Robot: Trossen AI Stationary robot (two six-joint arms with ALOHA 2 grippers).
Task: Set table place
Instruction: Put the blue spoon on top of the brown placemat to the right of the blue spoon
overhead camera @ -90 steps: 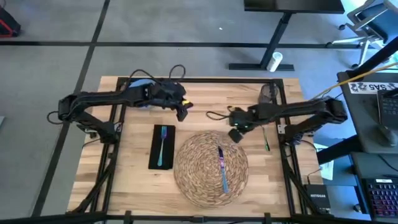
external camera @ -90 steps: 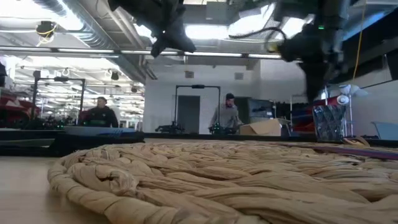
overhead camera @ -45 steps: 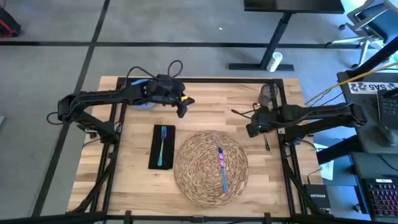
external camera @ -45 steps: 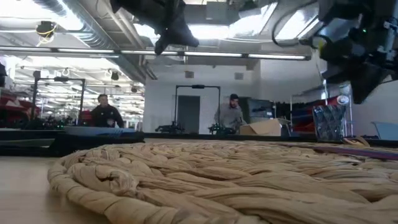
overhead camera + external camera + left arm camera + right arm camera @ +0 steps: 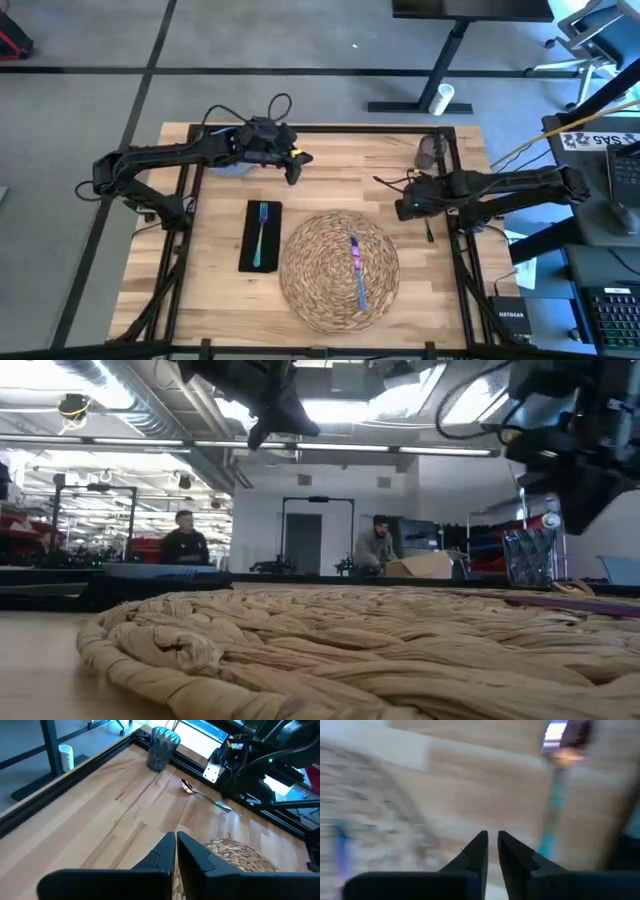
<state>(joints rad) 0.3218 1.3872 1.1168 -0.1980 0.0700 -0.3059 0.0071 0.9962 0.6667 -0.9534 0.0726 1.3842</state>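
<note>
Right gripper, fingers nearly together and empty, hovers beside the placemat near the spoon; a closed descent risks skidding the spoon off the counter.

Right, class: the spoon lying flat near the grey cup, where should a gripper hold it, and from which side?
Grip the spoon mid-handle, coming straight down and closing across the handle. It lies flat on the table, so a side approach likely cannot get under it, and the slim handle suits a pinch better than the rounded bowl.
</note>
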